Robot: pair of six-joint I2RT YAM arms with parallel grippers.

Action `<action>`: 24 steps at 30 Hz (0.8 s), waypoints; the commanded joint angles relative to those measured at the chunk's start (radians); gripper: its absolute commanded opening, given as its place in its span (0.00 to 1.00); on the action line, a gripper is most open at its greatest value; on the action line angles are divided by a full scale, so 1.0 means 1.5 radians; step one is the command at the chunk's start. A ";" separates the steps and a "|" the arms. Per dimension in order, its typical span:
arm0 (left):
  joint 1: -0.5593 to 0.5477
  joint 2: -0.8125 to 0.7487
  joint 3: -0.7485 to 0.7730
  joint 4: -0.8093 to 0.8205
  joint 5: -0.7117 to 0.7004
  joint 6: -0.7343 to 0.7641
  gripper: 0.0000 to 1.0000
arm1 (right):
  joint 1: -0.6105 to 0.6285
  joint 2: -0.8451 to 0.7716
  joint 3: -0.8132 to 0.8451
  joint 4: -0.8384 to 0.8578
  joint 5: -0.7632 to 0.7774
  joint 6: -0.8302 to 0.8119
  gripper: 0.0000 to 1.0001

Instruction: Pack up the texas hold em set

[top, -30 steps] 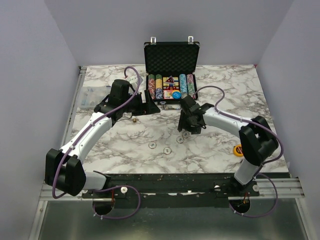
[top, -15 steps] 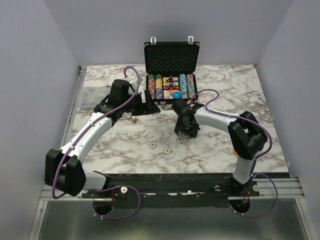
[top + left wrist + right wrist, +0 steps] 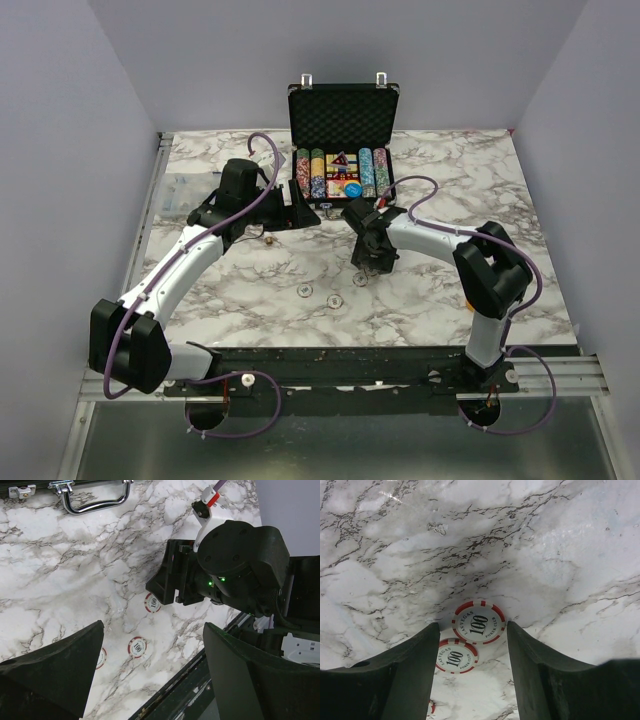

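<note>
The black briefcase of the texas hold em set stands open at the back of the table, with chip rows and a blue disc inside. Loose red-and-white 100 chips lie on the marble. My right gripper is low over the table and open. Its fingers straddle one 100 chip, and a second chip lies just in front, partly under the left finger. My left gripper hovers open and empty near the case front, with three chips below it.
The case handle shows at the top of the left wrist view. The right gripper's body fills that view's centre right. A clear plastic object lies at the table's left edge. The table's near edge and black rail run along the front.
The right arm has turned a little and lowered over the loose chips, and its jaws have narrowed a little. The left arm has stayed put.
</note>
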 commanded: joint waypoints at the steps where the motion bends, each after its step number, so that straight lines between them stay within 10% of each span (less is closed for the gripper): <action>1: 0.003 -0.009 0.008 0.012 0.020 0.000 0.80 | -0.002 0.052 -0.027 0.028 0.003 -0.003 0.56; 24: 0.004 0.002 0.009 0.011 0.024 -0.004 0.80 | 0.004 -0.026 0.009 0.016 0.001 -0.056 0.20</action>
